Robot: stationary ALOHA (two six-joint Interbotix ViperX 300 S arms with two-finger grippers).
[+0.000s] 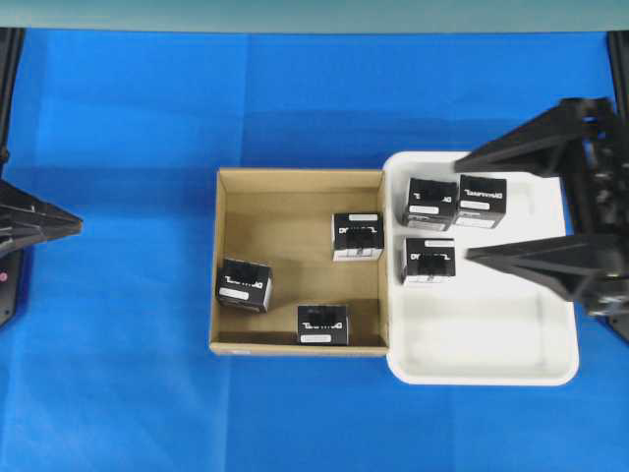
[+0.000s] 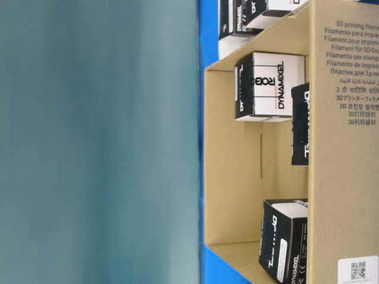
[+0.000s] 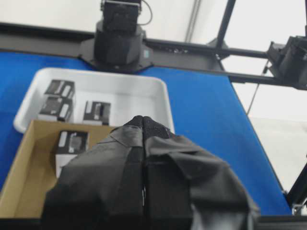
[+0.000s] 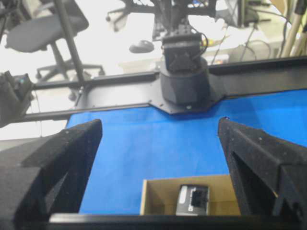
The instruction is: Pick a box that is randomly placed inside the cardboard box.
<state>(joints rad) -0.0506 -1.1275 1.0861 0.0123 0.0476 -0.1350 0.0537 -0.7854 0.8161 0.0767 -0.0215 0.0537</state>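
Black box (image 1: 357, 236), white lettering, w/ label strip.

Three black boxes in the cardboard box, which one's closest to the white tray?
The black box by the cardboard box's right wall, nearest the white tray. The other two sit at the left wall and the bottom wall.

Likely robotics lab: blue-covered bench (image 1: 118, 118), black frame rails (image 4: 120, 91), office chair (image 4: 45, 24)
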